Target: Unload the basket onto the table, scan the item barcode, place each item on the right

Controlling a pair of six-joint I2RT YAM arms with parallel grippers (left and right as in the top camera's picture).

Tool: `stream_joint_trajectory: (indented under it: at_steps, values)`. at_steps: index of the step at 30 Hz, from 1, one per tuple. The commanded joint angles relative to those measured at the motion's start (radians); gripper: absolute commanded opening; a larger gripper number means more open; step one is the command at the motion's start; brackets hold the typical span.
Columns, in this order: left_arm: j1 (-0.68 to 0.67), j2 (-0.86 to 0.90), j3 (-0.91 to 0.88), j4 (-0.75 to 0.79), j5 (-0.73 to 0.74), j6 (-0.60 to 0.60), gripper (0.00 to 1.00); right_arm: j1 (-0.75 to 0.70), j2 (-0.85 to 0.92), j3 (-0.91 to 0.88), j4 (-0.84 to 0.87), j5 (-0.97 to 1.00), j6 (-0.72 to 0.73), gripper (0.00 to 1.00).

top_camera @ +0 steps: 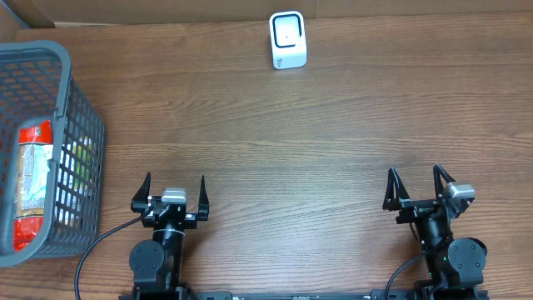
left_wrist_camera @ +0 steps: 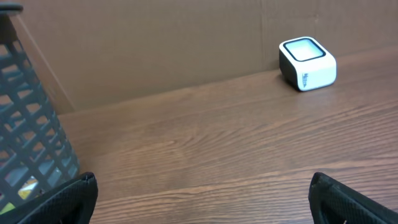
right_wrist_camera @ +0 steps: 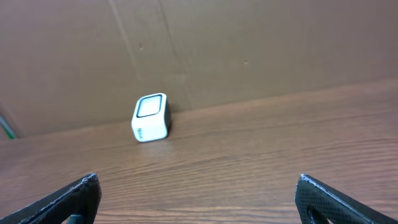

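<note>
Nothing has been picked up yet, so we judge the risks lie ahead. The packet (top_camera: 33, 187), clear with red ends, lies down inside the grey basket (top_camera: 86, 158) at the far left of the desk (top_camera: 291, 142). The white scanner (top_camera: 288, 39) stands at the far edge, well apart from the basket.

The reach into the basket looks to us like the likeliest trouble. The walls are tall and meshed, so a fingertip could catch the rim or the grid and drag or tip the basket. The packet looks soft and slippery, and a pinch on a loose edge might let it slide out on the way across. We cannot see where its barcode sits. It could reach the scanner facing the wrong way, or creased, and fail to read. A careless approach might also knock the small, light-looking scanner askew.

The left fingers (top_camera: 175, 183) are spread wide and hold nothing, near the basket but not touching it. The right fingers (top_camera: 414, 172) are equally wide and empty, over bare wood.
</note>
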Motion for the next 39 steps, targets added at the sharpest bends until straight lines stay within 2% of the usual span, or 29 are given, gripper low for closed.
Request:
stream_joint_trajectory:
  at_steps: [1, 10, 21, 24, 29, 36, 39]
  values:
    - [0.003, -0.011, 0.023, -0.035, 0.024, -0.071, 1.0, 0.008, -0.01, 0.005, 0.01, -0.044, 0.006, 1.0]
    - [0.003, 0.031, 0.177, -0.173, 0.049, -0.124, 1.0, 0.008, -0.007, 0.084, 0.005, -0.072, 0.006, 1.0]
    - [0.003, 0.356, 0.451, -0.18, 0.137, -0.129, 1.0, 0.008, 0.111, 0.31, -0.108, -0.082, -0.003, 1.0]
    - [0.003, 0.466, 0.573, -0.224, 0.169, -0.128, 1.0, 0.008, 0.169, 0.404, -0.157, -0.102, -0.051, 1.0]
    - [0.004, 0.672, 0.841, -0.396, 0.216, -0.121, 1.0, 0.008, 0.313, 0.592, -0.289, -0.105, -0.059, 1.0]
    - [0.003, 0.981, 1.293, -0.746, 0.237, -0.112, 0.99, 0.008, 0.572, 0.881, -0.519, -0.153, -0.1, 1.0]
    - [0.003, 1.162, 1.584, -0.981, 0.257, -0.113, 1.0, 0.008, 0.732, 1.05, -0.674, -0.173, -0.1, 1.0]
